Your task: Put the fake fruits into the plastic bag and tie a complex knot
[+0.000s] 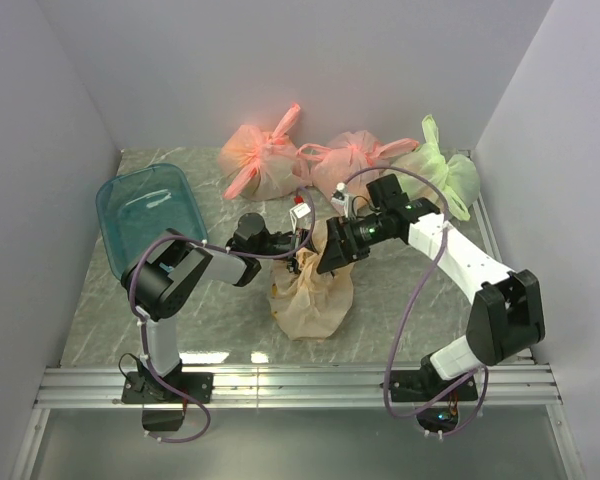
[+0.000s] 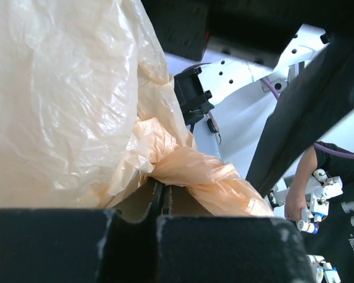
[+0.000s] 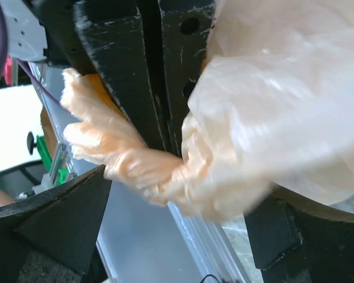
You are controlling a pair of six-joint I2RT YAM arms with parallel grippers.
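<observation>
The bag (image 1: 310,295) is seen slumped and crumpled at the middle of the table (image 1: 230,325), just beyond the arms' bases, with its gathered top pointing to 12 o'clock. At the bag's 11 o'clock, the left pincer (image 1: 298,262) is clamped on a twisted strand (image 2: 206,183) of the bag's top. In the left wrist view the strand is pinched between the closed fingers and runs off toward 4 o'clock. At the bag's 1 o'clock, just beside the left pincer, the right pincer (image 1: 325,265) is held with its fingers wide apart, one on either side of that same twisted neck, not clamping it. What lies inside the bag cannot be told. Farther off, at 10 o'clock, a blue tray (image 1: 145,215) is laid. By the back wall, two knotted pink bags (image 1: 265,160) are set at 12 o'clock and a green bag (image 1: 445,175) at 2 o'clock.
</observation>
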